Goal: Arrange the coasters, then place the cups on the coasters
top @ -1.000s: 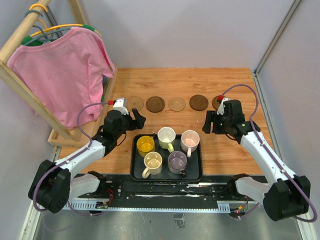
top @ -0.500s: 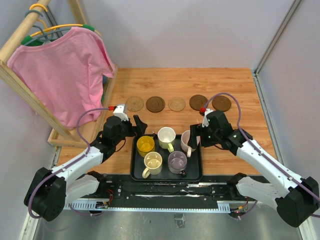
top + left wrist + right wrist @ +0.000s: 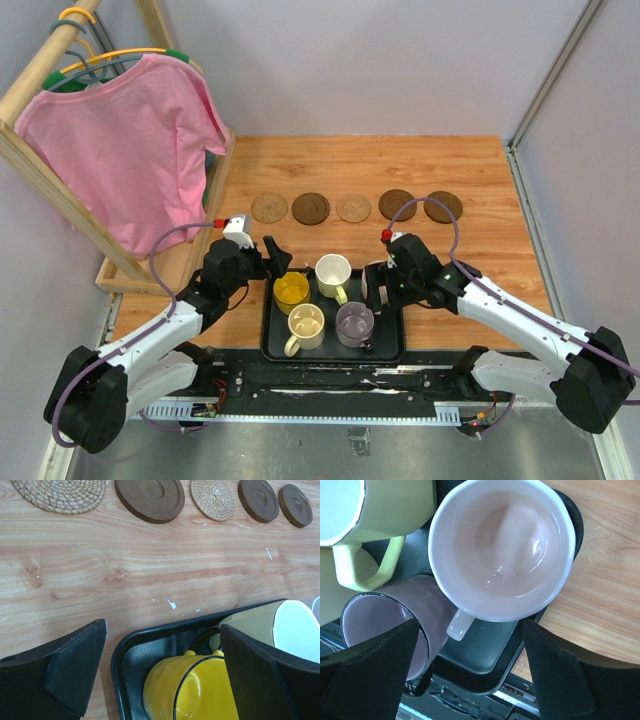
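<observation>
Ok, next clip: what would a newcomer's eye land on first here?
Probably the big pink shirt on the wooden rack at the far left. Then the black tray of five cups at the near edge, with the left arm's open jaws by the yellow cup and the right arm's open jaws above the pink cup. Behind the tray, five coasters lie in a row.
</observation>
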`<state>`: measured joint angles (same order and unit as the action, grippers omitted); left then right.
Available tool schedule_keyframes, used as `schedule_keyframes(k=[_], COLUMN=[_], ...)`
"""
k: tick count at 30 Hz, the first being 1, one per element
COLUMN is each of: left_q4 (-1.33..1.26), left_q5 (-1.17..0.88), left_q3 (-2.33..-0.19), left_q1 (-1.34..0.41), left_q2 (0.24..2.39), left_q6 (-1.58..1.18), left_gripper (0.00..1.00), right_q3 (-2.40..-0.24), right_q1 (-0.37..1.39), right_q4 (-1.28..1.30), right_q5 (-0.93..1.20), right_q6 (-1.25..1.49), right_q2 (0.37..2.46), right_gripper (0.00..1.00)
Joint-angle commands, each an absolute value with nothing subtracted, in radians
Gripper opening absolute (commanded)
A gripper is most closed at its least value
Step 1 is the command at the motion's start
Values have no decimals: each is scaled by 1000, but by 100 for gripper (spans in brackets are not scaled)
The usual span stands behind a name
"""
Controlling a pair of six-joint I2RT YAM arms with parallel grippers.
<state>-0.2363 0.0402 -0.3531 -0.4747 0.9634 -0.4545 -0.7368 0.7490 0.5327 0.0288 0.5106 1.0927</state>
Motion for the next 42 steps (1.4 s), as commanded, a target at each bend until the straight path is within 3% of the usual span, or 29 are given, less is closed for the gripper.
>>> schedule_keyframes(k=[1,7,35,42], left_q4=[-254,-279,-265,-265], left_q5=[41,36,34,37], left_q3=[-346,-339,-322,-317], left_q1=[-482,-482,-484,-484], left_q2=[955,976,957,954], left_q6=[-460,-469,-478,-479], left_gripper=[100,100,100,100], right_q3=[-720,-698,-633,-632], right_q1=[770,772,779,779], right_q4=[575,596,540,628], right_q5=[-95,-171,-131,-242], right_q6=[547,567,594,618], right_q2=[1141,1126,857,839], right_gripper=[82,71,73,61])
